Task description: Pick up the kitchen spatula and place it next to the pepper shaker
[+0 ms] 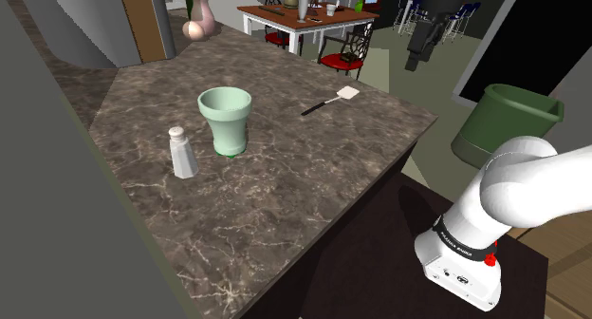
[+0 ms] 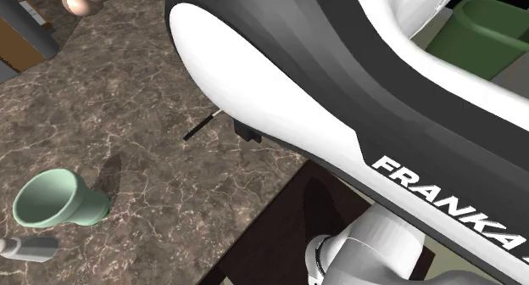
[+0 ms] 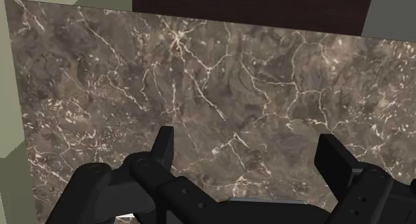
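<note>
The kitchen spatula (image 1: 334,102) lies flat near the far right corner of the marble counter (image 1: 285,203), its pale blade toward the corner and its dark handle pointing at the green cup. In the second exterior view its handle (image 2: 202,126) pokes out from behind the arm. The white pepper shaker (image 1: 181,153) stands upright just left of the green cup (image 1: 225,121). My black gripper (image 1: 417,56) hangs high beyond the counter's right corner, well apart from the spatula. In the wrist view the gripper (image 3: 248,153) is open over bare marble, with nothing between its fingers (image 3: 163,146).
A green bin (image 1: 503,122) stands on the floor right of the counter. A dining table with chairs (image 1: 304,18) sits beyond the far edge, and a pink vase (image 1: 199,13) stands at the counter's far end. The cup (image 2: 55,203) and shaker (image 2: 25,247) stand at the second exterior view's lower left.
</note>
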